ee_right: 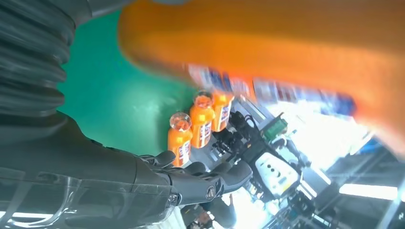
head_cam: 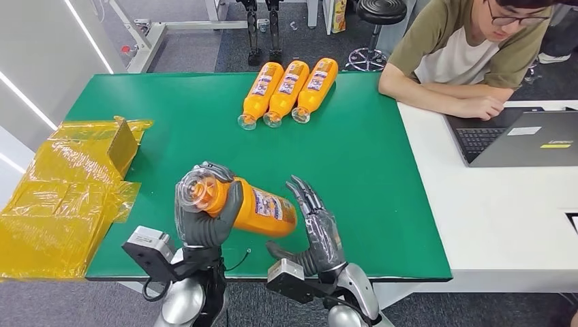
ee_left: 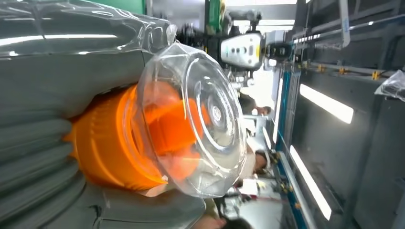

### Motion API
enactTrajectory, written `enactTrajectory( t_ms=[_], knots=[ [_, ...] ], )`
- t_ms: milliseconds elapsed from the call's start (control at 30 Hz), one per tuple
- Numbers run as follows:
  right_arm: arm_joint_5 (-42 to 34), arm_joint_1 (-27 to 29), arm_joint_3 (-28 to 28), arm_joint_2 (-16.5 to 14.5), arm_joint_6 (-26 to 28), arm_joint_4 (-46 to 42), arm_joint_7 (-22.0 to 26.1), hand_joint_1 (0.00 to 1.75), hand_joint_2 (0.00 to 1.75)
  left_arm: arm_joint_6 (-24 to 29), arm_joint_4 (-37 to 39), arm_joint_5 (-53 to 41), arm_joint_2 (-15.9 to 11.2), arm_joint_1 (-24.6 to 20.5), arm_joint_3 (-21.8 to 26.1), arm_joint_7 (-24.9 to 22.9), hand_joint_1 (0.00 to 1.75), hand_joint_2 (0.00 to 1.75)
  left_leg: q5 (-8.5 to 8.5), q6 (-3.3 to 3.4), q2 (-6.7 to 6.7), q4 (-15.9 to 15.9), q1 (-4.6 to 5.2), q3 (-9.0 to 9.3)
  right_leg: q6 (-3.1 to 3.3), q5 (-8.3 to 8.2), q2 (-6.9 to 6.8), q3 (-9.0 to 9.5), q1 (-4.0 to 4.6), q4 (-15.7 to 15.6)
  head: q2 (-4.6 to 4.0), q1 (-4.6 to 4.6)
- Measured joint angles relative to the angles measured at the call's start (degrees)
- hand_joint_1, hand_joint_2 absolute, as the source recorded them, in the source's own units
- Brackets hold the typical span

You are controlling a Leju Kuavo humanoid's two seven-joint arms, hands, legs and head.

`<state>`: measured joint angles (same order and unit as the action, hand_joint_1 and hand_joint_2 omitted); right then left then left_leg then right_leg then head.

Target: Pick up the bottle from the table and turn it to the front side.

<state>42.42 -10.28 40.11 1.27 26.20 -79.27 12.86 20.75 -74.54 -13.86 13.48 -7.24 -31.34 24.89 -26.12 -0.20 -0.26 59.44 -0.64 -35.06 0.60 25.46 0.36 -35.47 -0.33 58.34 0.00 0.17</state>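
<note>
Handling: orange plastic bottle with clear domed cap (head_cam: 249, 204) judged rigid, smooth, likely slippery, moderately heavy if full; best gripped at neck end | Location: lifted above green surface (head_cam: 354, 150), lying sideways | Pose: left hand (head_cam: 204, 218) clenched round cap end; right hand (head_cam: 317, 228) released, fingers spread beside base

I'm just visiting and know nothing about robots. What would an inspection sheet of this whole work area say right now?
Surface: green mat on a table, joined by a white desk.
Job's things: orange plastic bottle with clear cap, held above the mat, label up.
Clutter: three matching orange bottles lying side by side; crumpled yellow plastic wrap with cardboard.
Hands: left robot hand grips the bottle's cap end; right robot hand open at its base.
Cables: thin black wire near the wrists.
Surroundings: person at a grey laptop; black stool.
</note>
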Motion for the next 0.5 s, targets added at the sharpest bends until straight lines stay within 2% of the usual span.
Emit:
enactTrajectory(
  t_ms=[167, 233, 367, 500],
  knots=[
    [-1.6, 0.5, 0.0, -1.1, 2.7, 0.0, 0.9, 0.00, 1.75, 9.0, 0.0, -14.9, -1.5, 0.1, 0.2, -5.7, 1.75, 1.75, 0.00, 0.00, 0.00, 0.0, 0.00, 0.00, 0.00, 0.00, 0.00, 0.00, 0.00, 0.0, 0.00, 0.00],
    [-2.5, 0.6, 0.0, -1.4, 3.5, -0.3, 1.1, 0.00, 1.75, 10.9, 0.0, -22.0, -2.7, 0.2, 0.5, -9.2, 1.75, 1.75, 0.00, 0.00, 0.01, 0.0, 0.00, 0.00, 0.00, 0.00, 0.00, 0.00, 0.01, 0.0, 0.00, 0.01],
    [-4.6, 0.8, 0.0, -1.5, 4.6, -1.0, 1.5, 0.00, 1.75, 11.9, -0.3, -38.1, -5.1, 0.9, 2.4, -16.4, 1.75, 1.75, 0.00, -0.01, 0.02, 0.0, 0.00, 0.02, 0.01, 0.00, 0.02, 0.00, 0.01, 0.0, 0.00, 0.01],
    [-6.5, 1.6, 0.0, -1.5, 5.7, -2.1, 2.6, 0.00, 1.75, 11.6, -1.3, -54.5, -8.2, 2.3, 6.8, -23.1, 1.75, 1.75, 0.01, -0.01, 0.03, 0.0, -0.01, 0.03, 0.02, 0.01, 0.04, -0.01, 0.01, 0.0, 0.00, 0.01]
  ],
)
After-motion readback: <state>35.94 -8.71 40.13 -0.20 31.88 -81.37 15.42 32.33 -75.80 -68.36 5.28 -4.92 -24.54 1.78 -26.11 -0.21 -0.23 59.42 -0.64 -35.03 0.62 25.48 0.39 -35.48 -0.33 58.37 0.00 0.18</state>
